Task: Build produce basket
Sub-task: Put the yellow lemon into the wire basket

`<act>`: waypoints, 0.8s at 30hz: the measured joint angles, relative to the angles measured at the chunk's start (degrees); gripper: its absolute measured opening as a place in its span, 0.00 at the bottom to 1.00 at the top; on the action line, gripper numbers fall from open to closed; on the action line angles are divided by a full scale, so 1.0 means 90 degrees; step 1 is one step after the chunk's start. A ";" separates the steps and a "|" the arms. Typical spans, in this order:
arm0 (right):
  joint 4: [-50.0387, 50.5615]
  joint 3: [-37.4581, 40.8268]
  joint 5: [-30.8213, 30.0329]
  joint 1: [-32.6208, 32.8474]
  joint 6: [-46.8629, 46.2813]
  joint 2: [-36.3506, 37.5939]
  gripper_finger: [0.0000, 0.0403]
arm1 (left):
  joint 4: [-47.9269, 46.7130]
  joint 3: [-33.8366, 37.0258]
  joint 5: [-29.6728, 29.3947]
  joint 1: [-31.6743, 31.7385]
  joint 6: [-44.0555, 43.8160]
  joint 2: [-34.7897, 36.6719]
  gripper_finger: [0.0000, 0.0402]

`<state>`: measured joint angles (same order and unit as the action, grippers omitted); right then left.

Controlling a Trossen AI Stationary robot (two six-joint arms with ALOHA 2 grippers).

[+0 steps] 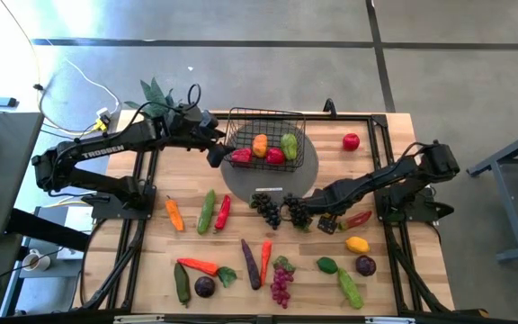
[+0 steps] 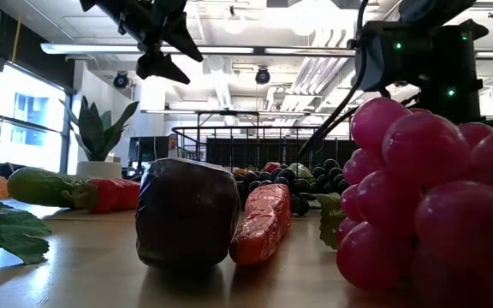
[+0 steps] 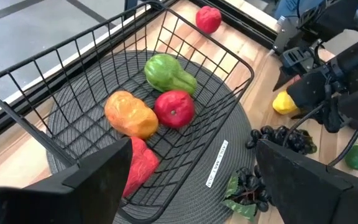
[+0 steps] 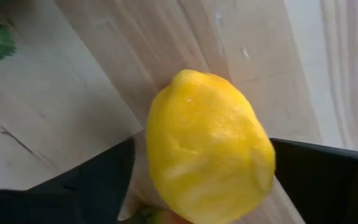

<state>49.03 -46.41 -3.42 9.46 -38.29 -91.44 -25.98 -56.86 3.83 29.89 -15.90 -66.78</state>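
The black wire basket point(image 1: 268, 117) stands on a grey round mat point(image 1: 241, 184) at the table's far middle. It holds an orange fruit point(image 3: 130, 114), a red one point(image 3: 175, 107), a green pepper point(image 3: 168, 73) and a red pepper point(image 3: 140, 165). My left gripper point(image 3: 191, 180) hangs open over the basket's near left corner with nothing between its fingers. My right gripper point(image 4: 201, 180) points down at the table's right. Its open fingers stand on either side of a yellow lemon point(image 4: 207, 143), which lies on the wood. My right gripper comes at the lemon from above with one finger point(image 4: 92, 183) on each side of it. Both fingers stand right at the lemon's sides point(image 4: 157, 155). I cannot tell whether they touch it. The lemon rests on the table.
Dark grapes point(image 1: 281, 211) and a red pepper point(image 1: 360, 218) lie close to my right gripper. A lime point(image 1: 327, 265), a purple fruit point(image 1: 365, 265) and a cucumber point(image 1: 350, 288) lie nearer. A red apple point(image 1: 351, 141) sits at the far right. More produce covers the near left.
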 joint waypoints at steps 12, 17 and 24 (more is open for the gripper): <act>0.0015 -0.0050 0.0243 -0.0011 -0.0523 -0.0008 0.36 | 0.0001 0.0000 -0.0002 0.0000 0.0002 -0.0002 0.83; 0.0319 -0.0592 0.0340 0.0098 -0.0604 -0.0017 0.36 | 0.0001 0.0000 -0.0002 0.0000 0.0002 -0.0002 0.83; 0.0949 -0.1484 0.0031 0.0132 -0.0870 -0.0015 0.40 | 0.0001 0.0000 -0.0002 0.0000 0.0002 -0.0001 0.83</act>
<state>57.57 -59.77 -3.15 10.66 -46.12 -91.57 -25.98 -56.86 3.81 29.89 -15.88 -66.80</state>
